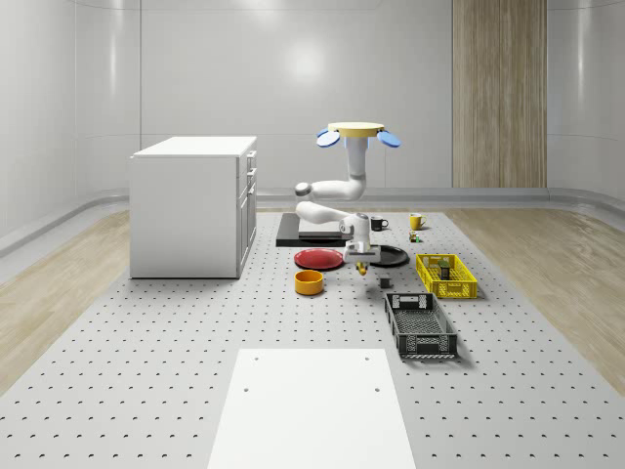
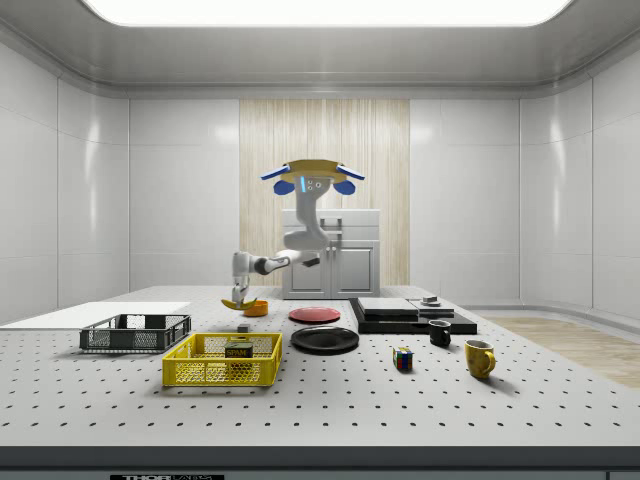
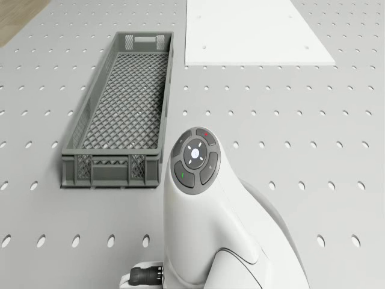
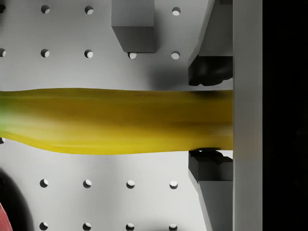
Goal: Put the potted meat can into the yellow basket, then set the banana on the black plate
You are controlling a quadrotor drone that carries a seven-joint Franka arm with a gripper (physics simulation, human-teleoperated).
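Note:
My gripper is shut on the yellow banana, which lies crosswise between the two fingers. The banana hangs a little above the table, in front of the near edge of the black plate and beside the red plate. The drone hovers above the plates with the arm reaching down. The potted meat can stands inside the yellow basket. In the side view the banana hangs under the gripper, left of the black plate.
An orange bowl sits near the banana. A dark grey basket lies closer in, with a white board at the front. A white cabinet, black slab, two mugs and a cube stand around.

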